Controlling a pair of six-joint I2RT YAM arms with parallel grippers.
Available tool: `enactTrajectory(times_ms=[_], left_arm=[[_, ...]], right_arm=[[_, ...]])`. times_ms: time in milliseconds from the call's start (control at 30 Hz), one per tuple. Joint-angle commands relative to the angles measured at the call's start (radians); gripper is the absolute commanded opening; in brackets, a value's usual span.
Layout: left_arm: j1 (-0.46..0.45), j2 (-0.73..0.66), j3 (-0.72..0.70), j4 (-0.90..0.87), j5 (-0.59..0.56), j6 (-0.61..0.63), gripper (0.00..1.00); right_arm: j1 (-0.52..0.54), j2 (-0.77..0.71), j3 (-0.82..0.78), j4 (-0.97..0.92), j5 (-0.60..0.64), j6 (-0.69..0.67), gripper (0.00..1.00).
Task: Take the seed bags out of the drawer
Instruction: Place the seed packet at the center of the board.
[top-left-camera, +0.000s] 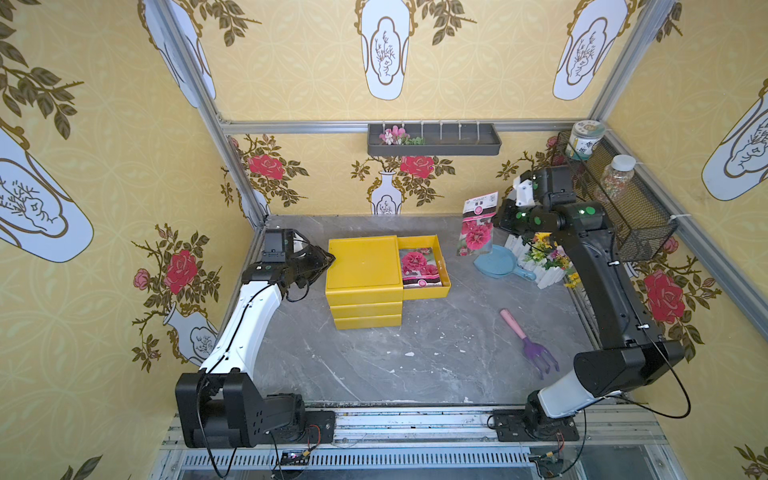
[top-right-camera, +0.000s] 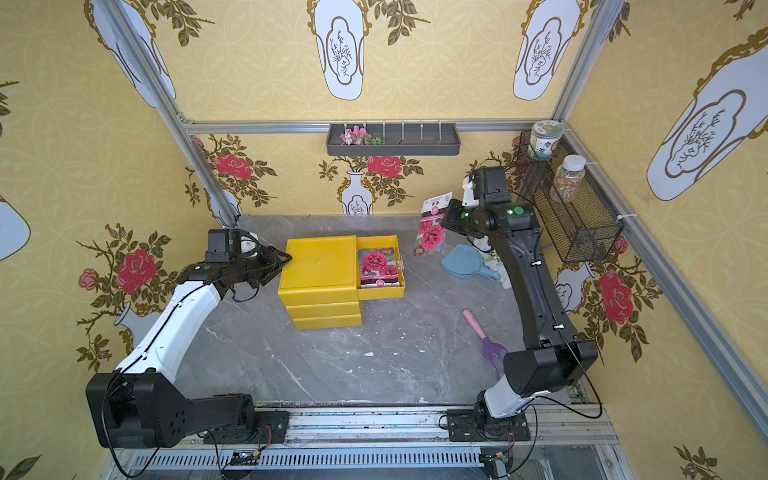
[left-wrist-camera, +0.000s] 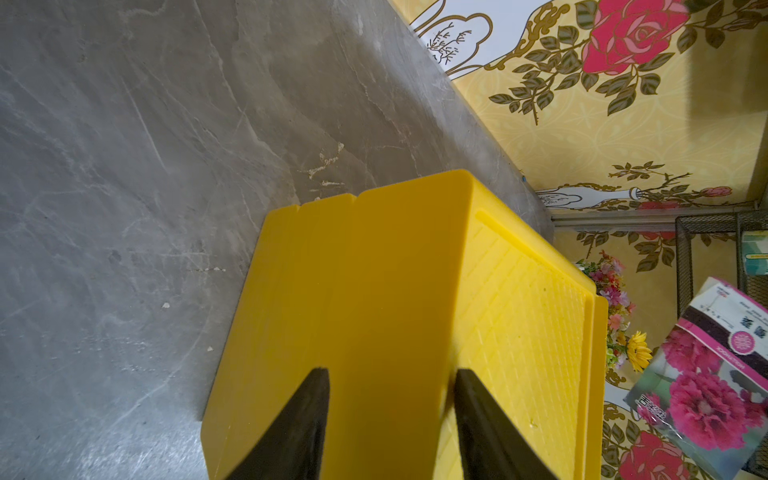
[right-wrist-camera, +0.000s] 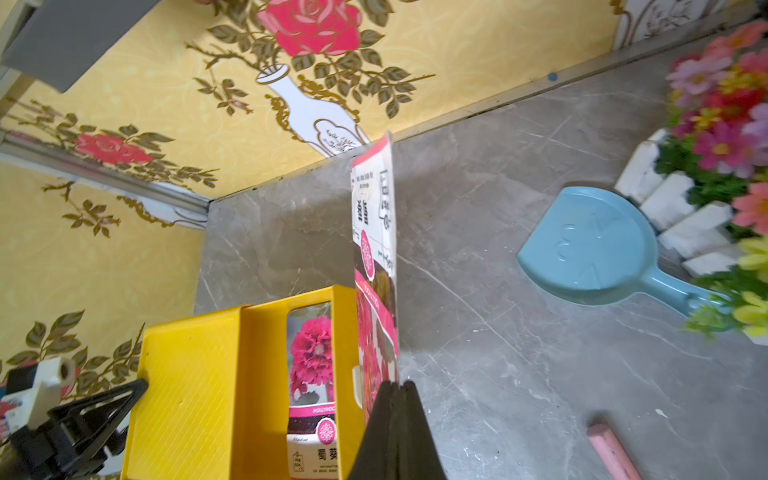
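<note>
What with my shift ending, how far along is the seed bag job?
Done: the top drawer stands open. In hand: the right gripper pinches one seed bag aloft, clear of the drawer, not set down. Left: another seed bag lies in that drawer.

Both top views: high over front edge, faced down toward back wall (top-left-camera: 324, 183); took in whole bench (top-left-camera: 415, 365), nearly same framing, slight sideways offset.
Left wrist view: just behind left gripper (left-wrist-camera: 390, 372), looked along jaws at drawer unit (left-wrist-camera: 395, 291) side, very near.
Right wrist view: behind right gripper (right-wrist-camera: 395, 384), looked past held seed bag (right-wrist-camera: 376, 249) toward far corner (right-wrist-camera: 208, 199).
All four shared drawer unit, seed bag.
</note>
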Motion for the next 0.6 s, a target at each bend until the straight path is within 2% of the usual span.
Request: enactTrajectory(times_ms=[0,133,367,567], left_arm=[[0.000,0.013,-0.005,-0.098,-0.049,0.018,0.53],[0.000,0.013,-0.004,-0.101,-0.050,0.018,0.53],[0.000,0.013,-0.008,-0.102,-0.050,0.017,0.53],[0.000,0.012,-0.012,-0.104,-0.053,0.016,0.53]], right_arm=[[-0.053,-0.013,-0.077,0.044,-0.013,-0.013,0.00],[-0.079,-0.007,-0.203,0.083,-0.050,-0.025,0.00],[-0.064,0.050,-0.400,0.181,-0.149,-0.026,0.00],[0.008,0.162,-0.440,0.201,-0.187,-0.056,0.00]])
